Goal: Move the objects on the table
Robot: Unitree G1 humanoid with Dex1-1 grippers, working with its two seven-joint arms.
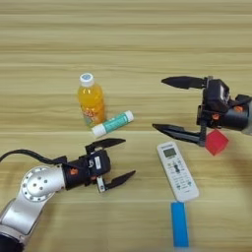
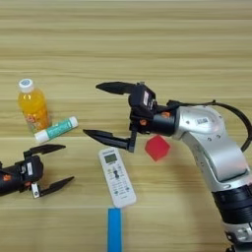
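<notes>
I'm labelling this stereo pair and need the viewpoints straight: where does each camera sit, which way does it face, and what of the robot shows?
Left eye view: on the head, looking down at the wooden table; left end effector with its arm, right end effector open.
Right eye view: same head, same downward look, reaching further right; much of the right arm shows, and the left end effector.
Shared: orange-drink bottle, white-and-teal tube, red cube, remote control, blue bar.

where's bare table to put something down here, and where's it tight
Free: the whole far table beyond the orange-drink bottle, and the near strip between the left end effector and the blue strip. Crowded: the middle, where tube, remote, red cube and the open right end effector sit close.
</notes>
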